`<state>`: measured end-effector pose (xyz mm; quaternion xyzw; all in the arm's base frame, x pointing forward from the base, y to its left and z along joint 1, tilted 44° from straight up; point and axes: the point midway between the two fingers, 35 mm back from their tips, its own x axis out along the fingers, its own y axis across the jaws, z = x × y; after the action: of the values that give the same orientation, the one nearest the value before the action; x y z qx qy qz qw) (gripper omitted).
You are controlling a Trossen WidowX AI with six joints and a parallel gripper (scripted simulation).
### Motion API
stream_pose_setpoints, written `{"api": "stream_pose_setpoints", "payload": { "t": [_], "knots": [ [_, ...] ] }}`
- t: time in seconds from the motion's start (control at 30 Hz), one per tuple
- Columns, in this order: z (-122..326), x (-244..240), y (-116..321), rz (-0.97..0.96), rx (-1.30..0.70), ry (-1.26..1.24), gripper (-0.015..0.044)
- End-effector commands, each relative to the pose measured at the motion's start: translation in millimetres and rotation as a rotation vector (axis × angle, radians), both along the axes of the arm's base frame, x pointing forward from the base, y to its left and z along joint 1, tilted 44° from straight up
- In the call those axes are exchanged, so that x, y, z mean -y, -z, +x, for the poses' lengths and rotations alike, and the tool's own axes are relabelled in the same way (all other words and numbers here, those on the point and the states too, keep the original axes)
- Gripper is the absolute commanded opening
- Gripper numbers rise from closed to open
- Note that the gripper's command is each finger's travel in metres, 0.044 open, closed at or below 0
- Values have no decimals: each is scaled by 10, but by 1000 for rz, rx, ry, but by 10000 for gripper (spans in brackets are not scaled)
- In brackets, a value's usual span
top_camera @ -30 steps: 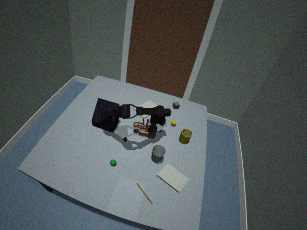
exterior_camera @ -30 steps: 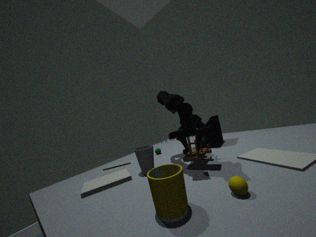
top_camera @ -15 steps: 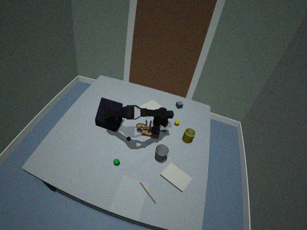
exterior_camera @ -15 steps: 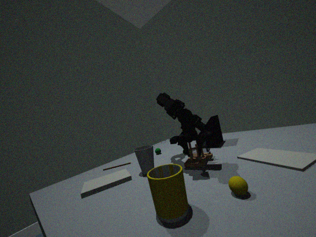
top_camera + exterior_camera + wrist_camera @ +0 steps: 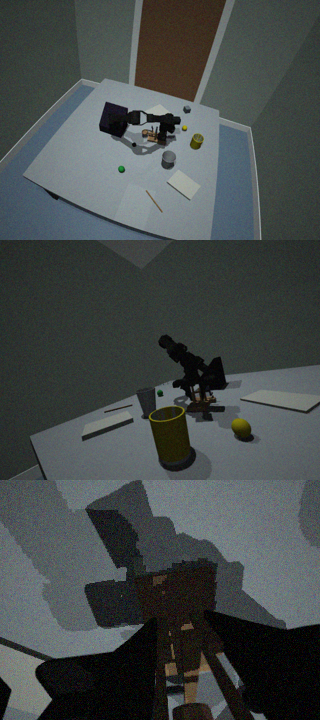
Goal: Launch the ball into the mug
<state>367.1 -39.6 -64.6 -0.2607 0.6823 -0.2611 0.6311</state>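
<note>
The small wooden catapult (image 5: 152,139) (image 5: 214,399) (image 5: 176,600) stands on the table, partly hidden by the arm. My gripper (image 5: 162,137) (image 5: 197,391) (image 5: 180,618) points down over its mug-side end and is shut on the catapult's frame. The round cup (image 5: 144,132) of the catapult is at the end nearer the arm's base; I cannot tell for certain if it holds anything. The yellow mug (image 5: 195,143) (image 5: 171,440) stands upright beyond the catapult. A yellow ball (image 5: 184,127) (image 5: 241,428) and a green ball (image 5: 121,169) (image 5: 160,393) lie on the table.
A grey cup (image 5: 168,160) (image 5: 147,402) stands near the catapult. A small black round thing (image 5: 134,144) lies nearer the arm's base. A grey cube (image 5: 186,109), a pale flat block (image 5: 184,184) (image 5: 108,424) and a thin stick (image 5: 154,201) (image 5: 118,408) lie farther off.
</note>
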Motion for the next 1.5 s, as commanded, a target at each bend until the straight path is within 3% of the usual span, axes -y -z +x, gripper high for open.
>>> {"api": "stream_pose_setpoints", "payload": {
  "t": [0.0,0.3,0.4,0.53,0.77,1.0,1.03,1.17,1.47],
  "knots": [
    [4,-9,-6,0,2,-1,131],
    [9,-28,-23,0,2,-1,368],
    [66,-299,-284,5,2,-2,440],
    [66,-687,-702,5,1,-2,440],
    [86,-632,-602,4,3,-16,440],
    [137,-1084,-1058,13,24,-28,440],
    [119,-904,-897,4,6,-20,414],
    [-66,-639,-1015,6,17,-7,309],
    [-759,-1,-1164,3,46,32,300]
  ]
}}
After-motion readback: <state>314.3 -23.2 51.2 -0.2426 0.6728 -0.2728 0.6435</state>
